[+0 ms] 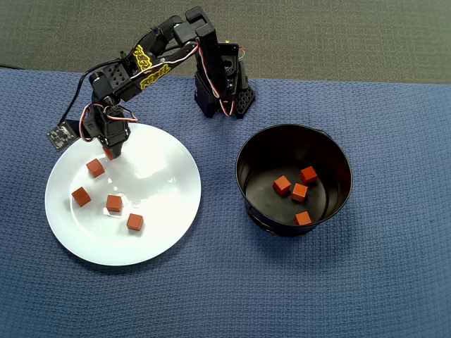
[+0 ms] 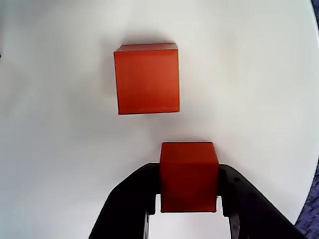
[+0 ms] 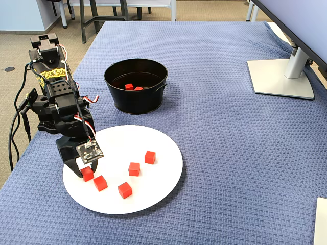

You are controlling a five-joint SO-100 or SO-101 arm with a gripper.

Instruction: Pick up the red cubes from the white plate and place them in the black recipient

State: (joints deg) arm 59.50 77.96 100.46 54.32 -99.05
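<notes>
One red cube point(image 2: 188, 177) sits clamped between my claw's point(image 2: 188, 206) two black fingers point(image 2: 127, 204), low in the wrist view, over the white plate point(image 2: 60, 149).

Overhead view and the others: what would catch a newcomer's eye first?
The white plate on the blue cloth, with four loose red cubes, stands out most. At its rim in the overhead view the tool is closed on a fifth cube. To the right, the black recipient holds four more.
</notes>
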